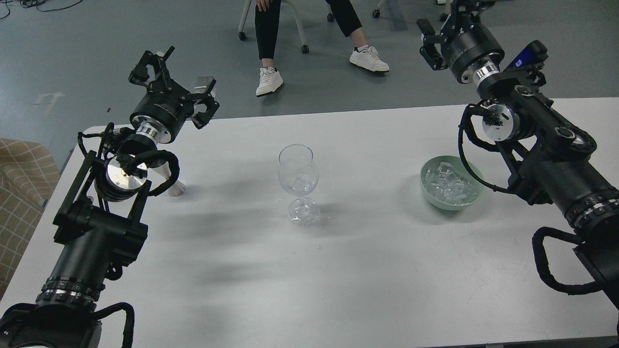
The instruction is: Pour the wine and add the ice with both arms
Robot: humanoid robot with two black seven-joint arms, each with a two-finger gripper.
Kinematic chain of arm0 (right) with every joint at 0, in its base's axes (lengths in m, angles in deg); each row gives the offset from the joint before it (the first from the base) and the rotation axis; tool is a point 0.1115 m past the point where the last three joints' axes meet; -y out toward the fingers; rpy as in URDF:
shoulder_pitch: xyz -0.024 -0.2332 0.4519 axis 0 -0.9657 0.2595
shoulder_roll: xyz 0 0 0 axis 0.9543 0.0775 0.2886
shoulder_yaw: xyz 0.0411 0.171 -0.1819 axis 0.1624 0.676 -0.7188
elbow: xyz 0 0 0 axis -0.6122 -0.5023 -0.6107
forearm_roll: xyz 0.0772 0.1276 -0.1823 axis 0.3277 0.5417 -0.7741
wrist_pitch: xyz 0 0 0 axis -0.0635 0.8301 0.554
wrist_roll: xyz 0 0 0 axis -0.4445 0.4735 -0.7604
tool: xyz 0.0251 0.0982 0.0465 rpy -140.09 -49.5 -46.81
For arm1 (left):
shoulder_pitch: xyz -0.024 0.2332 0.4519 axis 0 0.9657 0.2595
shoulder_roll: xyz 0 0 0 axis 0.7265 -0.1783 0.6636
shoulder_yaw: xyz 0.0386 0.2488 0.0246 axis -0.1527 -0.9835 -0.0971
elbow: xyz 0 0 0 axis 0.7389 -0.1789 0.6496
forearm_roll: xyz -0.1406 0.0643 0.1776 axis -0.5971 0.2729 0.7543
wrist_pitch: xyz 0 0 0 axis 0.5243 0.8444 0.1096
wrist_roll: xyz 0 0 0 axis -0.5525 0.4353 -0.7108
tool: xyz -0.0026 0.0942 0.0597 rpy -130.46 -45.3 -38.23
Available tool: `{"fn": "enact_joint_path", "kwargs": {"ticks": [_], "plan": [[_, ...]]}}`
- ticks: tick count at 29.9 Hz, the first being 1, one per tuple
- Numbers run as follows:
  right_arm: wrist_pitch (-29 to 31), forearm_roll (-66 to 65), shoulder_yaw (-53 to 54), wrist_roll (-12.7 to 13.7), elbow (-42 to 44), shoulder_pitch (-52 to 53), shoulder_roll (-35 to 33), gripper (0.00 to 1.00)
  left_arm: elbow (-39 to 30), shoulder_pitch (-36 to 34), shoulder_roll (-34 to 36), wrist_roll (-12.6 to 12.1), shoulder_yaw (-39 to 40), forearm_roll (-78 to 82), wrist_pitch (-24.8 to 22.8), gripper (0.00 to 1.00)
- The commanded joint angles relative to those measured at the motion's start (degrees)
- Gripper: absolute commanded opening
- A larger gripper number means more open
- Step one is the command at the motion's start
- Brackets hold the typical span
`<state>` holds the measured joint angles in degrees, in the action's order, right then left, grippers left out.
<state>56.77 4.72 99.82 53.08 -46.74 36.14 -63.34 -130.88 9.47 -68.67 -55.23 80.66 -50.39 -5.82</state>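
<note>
A clear stemmed wine glass (298, 166) stands upright mid-table with no ice cube in its bowl; I cannot make out any wine in it. A mint-green bowl (476, 193) to its right holds several ice cubes (447, 186). A silver jigger (175, 187) stands at the left, mostly hidden behind my left arm. My left gripper (178, 77) is open and empty, raised over the table's far left edge. My right gripper (442, 21) is raised beyond the far right edge, empty, one finger spread wide and the other cut off by the view's top.
The white table (338, 270) ends just past both grippers. Beyond it a seated person's legs (268, 38) and chair wheels are on the grey floor. A beige checked cloth (19, 193) lies left of the table. Small wet specks lie near the glass's foot.
</note>
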Motion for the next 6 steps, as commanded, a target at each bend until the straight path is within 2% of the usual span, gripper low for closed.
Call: {"fn": "enact_joint_path", "kwargs": {"ticks": [1, 6], "plan": [[-0.1, 0.1, 3.3, 0.0, -0.3, -0.6, 0.2, 1.0, 0.0, 0.1, 0.1, -0.1, 0.0, 0.0, -0.1, 0.97], [0.0, 0.1, 3.3, 0.0, -2.6, -1.4, 0.1, 1.0, 0.0, 0.1, 0.5, -0.3, 0.0, -0.1, -0.2, 0.97]]}}
